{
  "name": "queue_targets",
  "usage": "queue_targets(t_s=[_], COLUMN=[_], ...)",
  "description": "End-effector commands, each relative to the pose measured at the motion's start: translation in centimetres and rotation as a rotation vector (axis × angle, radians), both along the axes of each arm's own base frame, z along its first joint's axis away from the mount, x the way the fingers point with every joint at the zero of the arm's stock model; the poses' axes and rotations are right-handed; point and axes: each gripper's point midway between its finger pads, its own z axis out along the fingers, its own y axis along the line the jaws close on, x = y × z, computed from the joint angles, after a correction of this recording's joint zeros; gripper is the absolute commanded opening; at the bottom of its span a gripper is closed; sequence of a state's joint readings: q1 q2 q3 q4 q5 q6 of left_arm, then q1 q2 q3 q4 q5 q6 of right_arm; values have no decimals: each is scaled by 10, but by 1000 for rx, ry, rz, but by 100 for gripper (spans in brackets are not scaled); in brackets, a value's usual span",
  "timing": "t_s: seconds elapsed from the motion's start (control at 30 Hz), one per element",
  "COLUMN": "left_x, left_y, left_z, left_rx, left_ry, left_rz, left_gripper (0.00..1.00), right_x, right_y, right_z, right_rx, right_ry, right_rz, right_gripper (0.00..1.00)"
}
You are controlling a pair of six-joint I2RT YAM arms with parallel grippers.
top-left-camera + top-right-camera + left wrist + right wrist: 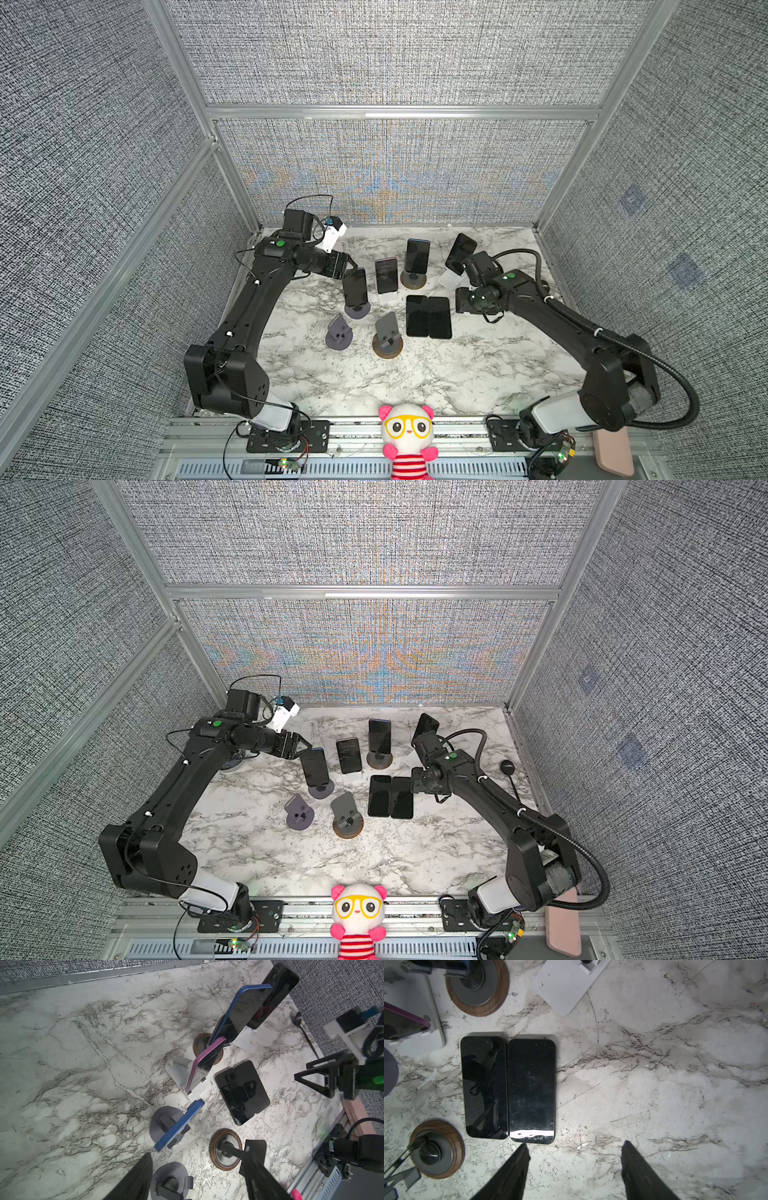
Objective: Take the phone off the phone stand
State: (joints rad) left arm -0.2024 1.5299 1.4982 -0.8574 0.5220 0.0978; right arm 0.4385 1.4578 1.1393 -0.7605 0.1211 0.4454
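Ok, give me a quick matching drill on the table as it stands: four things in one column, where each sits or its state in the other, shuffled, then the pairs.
Things
1. pink-edged phone
2. pair of black phones
3. front wood-rimmed stand
4. blue-edged phone nearest the left gripper

States
A. empty, no phone on it
B. propped on a grey round stand
C. lying flat on the table, side by side
D. propped on a white stand

Pairs: 1-D, 2-C, 3-A, 4-B
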Motion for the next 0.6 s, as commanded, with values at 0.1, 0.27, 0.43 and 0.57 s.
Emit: queue_targets(t_s=[0.1, 0.27, 0.43, 0.57], left_x=[6, 15, 22, 21], left_y=[0, -3, -8, -8], left_z=[-12, -20, -29, -39], left_rx=[41, 37, 9, 15], left_ry=[-33, -22, 14, 46], left_rz=[-56, -60, -54, -61], left_gripper=[70, 70, 70, 70], right_x=[-3, -1, 1, 4], right_y=[2, 5, 0, -2], right_z=[4, 7, 6, 5], right_rx=[24, 47, 54, 73], right_ry=[6, 1, 5, 4], right_rz=[57, 88, 92, 93], right_gripper=[66, 66, 66, 66])
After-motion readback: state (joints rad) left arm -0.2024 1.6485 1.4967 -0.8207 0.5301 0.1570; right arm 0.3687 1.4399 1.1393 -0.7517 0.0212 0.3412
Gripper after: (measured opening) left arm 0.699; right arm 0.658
